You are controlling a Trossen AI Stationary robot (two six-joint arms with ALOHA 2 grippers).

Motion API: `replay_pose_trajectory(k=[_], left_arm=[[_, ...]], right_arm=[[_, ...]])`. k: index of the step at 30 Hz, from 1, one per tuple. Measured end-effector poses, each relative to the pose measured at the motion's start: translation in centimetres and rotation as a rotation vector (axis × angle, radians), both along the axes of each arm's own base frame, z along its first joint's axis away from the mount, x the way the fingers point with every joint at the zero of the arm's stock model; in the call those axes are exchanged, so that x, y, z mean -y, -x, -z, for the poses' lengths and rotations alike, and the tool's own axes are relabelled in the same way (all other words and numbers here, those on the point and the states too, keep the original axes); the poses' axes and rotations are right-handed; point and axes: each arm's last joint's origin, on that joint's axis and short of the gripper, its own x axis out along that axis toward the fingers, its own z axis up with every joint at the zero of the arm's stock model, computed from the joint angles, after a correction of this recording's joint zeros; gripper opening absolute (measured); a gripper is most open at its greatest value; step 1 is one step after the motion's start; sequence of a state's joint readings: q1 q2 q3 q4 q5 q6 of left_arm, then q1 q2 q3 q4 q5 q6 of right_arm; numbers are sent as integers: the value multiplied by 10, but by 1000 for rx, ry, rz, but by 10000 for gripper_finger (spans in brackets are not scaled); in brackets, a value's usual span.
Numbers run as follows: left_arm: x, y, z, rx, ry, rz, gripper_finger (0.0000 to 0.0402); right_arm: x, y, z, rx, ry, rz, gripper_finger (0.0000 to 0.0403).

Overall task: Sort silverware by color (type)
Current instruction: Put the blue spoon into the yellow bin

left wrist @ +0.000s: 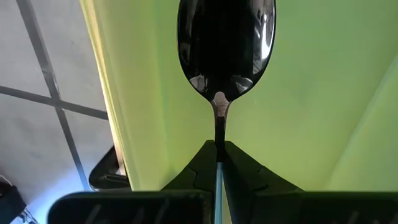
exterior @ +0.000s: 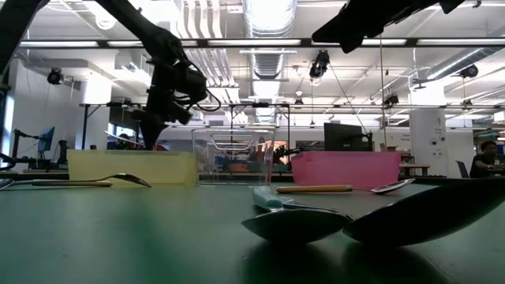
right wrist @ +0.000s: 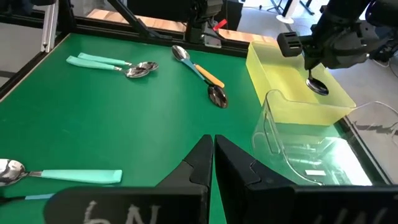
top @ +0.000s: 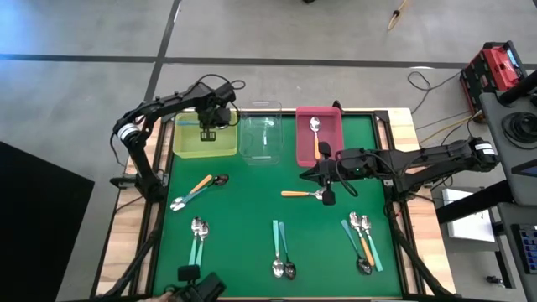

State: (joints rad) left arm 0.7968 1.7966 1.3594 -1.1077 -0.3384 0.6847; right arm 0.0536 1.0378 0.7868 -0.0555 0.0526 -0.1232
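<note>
My left gripper (top: 207,132) hangs over the yellow bin (top: 189,144) at the table's far left, shut on a spoon with a dark bowl (left wrist: 225,43). That bowl also shows in the right wrist view (right wrist: 318,86), low inside the bin. My right gripper (right wrist: 213,144) is shut and holds nothing; it hovers over the table's middle (top: 312,174), near an orange-handled spoon (top: 300,195) lying flat on the green mat. Another orange-handled spoon (top: 316,134) lies in the pink bin (top: 334,143). My left gripper pinches the spoon between its two fingertips at the thin neck just behind the bowl (left wrist: 219,134). The fingers point steeply down and cross the spoon, whose teal handle (left wrist: 218,183) sticks out to the left of them. The bowl hangs below the fingertips inside the yellow bin; whether it touches the floor I cannot tell.
A clear bin (top: 262,134) stands between the yellow and pink ones. More spoons lie on the mat: an orange and a teal one (top: 198,190) at the left, teal pairs (top: 197,237) (top: 282,252) near the front, a mixed group (top: 362,242) at the right.
</note>
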Motion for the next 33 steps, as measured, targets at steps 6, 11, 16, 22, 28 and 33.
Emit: replay_pose_trajectory(k=[6, 11, 16, 22, 28, 33], left_arm=[[-4, -1, 0, 68, 17, 4, 0], [-8, 0, 2, 83, 10, 32, 0], [-14, 4, 3, 128, 22, 37, 0], [-20, 12, 7, 174, 63, -2, 0], [-20, 13, 11, 203, 78, 3, 0], [-20, 13, 12, 207, 88, 14, 0]], right_arm=[[0, 0, 0, 0, 1, 0, 9], [0, 0, 0, 0, 2, -1, 9], [0, 0, 0, 0, 5, -2, 9], [0, 0, 1, -1, 7, -3, 9], [0, 0, 1, -1, 7, -3, 9], [0, 0, 1, -1, 7, -3, 9]])
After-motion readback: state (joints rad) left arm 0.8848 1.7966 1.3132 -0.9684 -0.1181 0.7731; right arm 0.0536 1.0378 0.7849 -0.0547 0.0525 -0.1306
